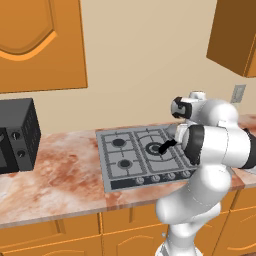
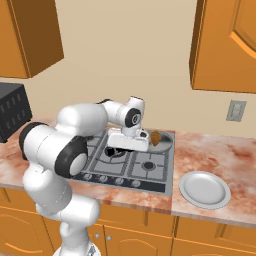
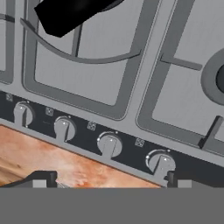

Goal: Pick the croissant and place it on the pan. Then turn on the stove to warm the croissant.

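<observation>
Across the lower hand view, stove [image 3: 100,83] knob strip, open pincer [image 3: 109,181] above it, croissant [image 2: 156,138] in pan [image 2: 167,142] centre-right of the right base view.

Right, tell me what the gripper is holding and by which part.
Nothing. The gripper is open and empty above the stove knobs; the croissant already sits in the pan.

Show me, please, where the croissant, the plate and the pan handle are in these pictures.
croissant [image 2: 156,138]: right base view, on its brown upper side.
plate [image 2: 205,189]: right base view, on its flat white centre.
pan handle [image 3: 72,14]: hand view, on the middle of the black grip.
</observation>
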Robot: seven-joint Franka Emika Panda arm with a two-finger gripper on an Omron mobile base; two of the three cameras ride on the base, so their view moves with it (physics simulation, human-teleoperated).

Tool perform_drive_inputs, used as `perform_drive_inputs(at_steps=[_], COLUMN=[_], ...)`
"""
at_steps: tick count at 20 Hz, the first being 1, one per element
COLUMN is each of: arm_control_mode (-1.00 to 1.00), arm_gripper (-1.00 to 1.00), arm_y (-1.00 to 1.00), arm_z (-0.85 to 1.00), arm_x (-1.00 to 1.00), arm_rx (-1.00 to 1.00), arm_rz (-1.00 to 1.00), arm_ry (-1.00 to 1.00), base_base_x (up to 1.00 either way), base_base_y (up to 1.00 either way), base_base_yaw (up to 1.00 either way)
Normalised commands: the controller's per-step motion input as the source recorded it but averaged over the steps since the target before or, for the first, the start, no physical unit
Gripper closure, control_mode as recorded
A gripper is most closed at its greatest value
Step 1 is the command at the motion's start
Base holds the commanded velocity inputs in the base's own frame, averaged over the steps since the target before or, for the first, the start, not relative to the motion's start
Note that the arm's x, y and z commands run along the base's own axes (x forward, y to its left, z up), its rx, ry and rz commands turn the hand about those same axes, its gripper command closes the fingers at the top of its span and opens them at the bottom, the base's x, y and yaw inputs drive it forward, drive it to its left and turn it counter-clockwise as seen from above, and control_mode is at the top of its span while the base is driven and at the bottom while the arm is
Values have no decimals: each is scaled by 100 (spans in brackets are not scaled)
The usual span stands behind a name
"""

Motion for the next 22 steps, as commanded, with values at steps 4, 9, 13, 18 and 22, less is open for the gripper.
perform_drive_inputs(at_steps=[4, 9, 13, 18, 22], arm_control_mode=[-100, -100, -100, -100, -100], arm_gripper=[-100, -100, -100, -100, -100], arm_y=[11, 6, 2, 0, 0], arm_z=[-25, -24, -21, -8, -3], arm_x=[-12, -4, -9, -15, -13], arm_rx=[0, 0, 0, 0, 0], arm_rz=[0, 0, 0, 0, 0], arm_ry=[-2, -2, 0, 0, 0], base_base_x=[0, 0, 0, 0, 0], base_base_y=[0, 0, 0, 0, 0], base_base_yaw=[0, 0, 0, 0, 0])
